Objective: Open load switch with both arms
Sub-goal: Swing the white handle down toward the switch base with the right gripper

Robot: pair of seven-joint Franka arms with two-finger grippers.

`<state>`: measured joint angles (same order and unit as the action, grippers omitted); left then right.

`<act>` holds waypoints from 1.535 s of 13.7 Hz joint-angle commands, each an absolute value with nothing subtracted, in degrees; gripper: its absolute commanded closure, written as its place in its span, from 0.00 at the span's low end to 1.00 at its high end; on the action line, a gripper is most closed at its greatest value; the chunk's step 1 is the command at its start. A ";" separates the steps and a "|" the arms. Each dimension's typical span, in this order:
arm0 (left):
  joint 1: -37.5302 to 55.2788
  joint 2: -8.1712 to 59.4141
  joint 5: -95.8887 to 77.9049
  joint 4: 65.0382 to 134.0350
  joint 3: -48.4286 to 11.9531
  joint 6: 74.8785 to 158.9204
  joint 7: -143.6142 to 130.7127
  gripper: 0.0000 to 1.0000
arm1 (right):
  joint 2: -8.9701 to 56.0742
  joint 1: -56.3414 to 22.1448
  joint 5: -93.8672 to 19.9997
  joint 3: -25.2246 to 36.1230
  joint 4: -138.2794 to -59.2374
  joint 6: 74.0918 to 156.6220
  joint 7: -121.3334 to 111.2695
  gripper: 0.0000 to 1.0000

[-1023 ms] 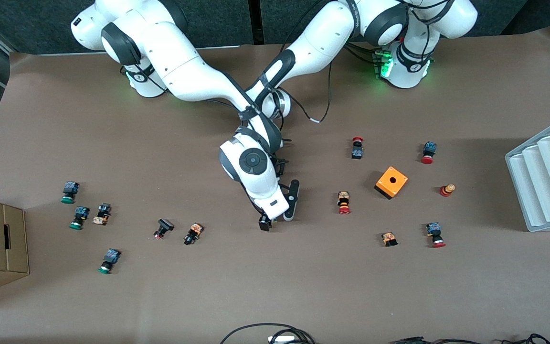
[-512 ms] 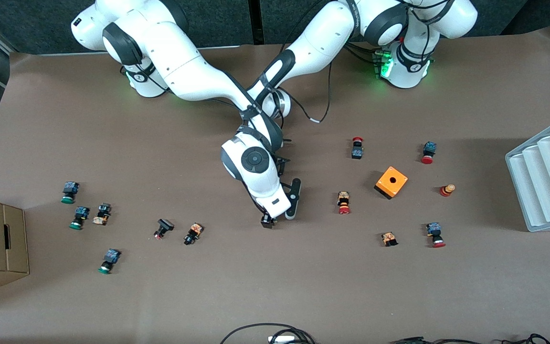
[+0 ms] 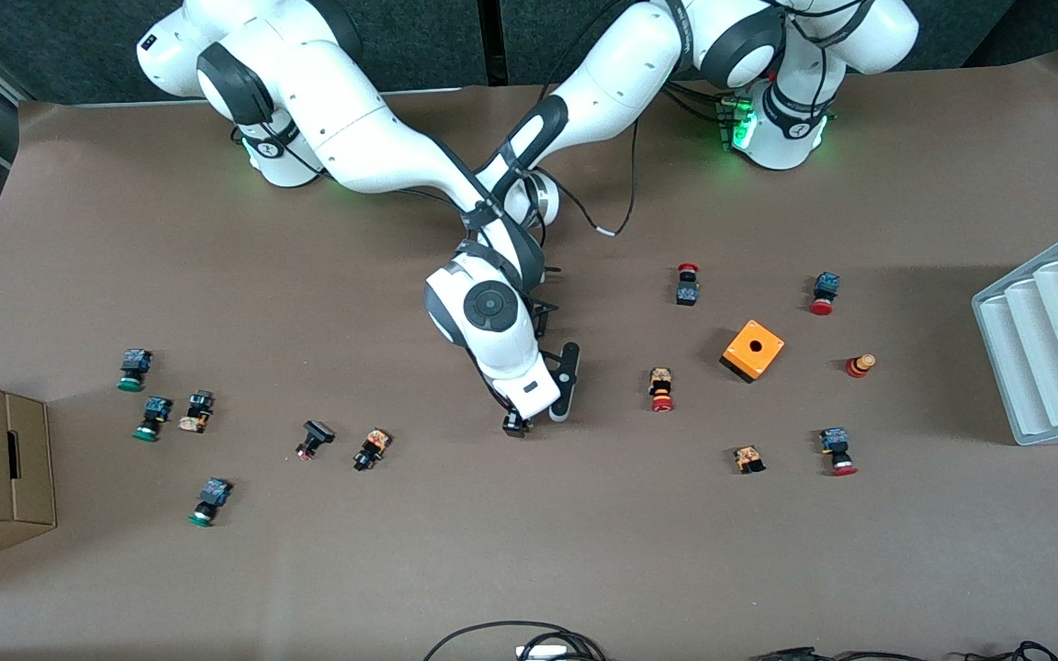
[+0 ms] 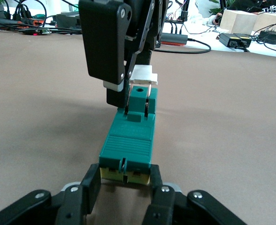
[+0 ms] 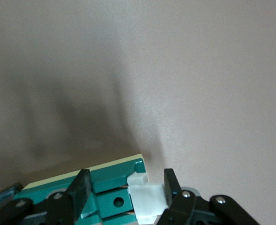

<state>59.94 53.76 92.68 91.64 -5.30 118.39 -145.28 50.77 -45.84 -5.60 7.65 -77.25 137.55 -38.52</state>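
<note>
One load switch (image 4: 128,140), two grippers, mid-worktop.

One green rectangular block with a white piece (image 4: 142,75) at one end is held up above the brown paper-covered worktop (image 3: 529,551). Left gripper (image 4: 124,187) clamps the yellow-edged end; right gripper (image 5: 124,187) has its fingers (image 5: 81,187) narrowed about the white piece. One orange cube box (image 3: 753,350) sits apart toward the left arm's end, with open room between.
</note>
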 commanded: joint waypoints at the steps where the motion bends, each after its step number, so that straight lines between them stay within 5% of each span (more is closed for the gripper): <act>1: 60.47 54.84 92.72 91.58 -4.83 117.95 -146.43 0.54 | 51.33 -46.05 -5.54 8.09 -75.76 137.55 -37.97 0.35; 21: 60.56 54.76 92.72 91.58 -4.83 117.95 -146.43 0.54 | 49.22 -45.18 -5.10 8.09 -76.99 135.36 -38.58 0.39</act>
<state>59.94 53.77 92.69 91.64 -5.28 118.38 -145.28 50.15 -45.81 -5.61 7.62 -77.25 136.60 -38.52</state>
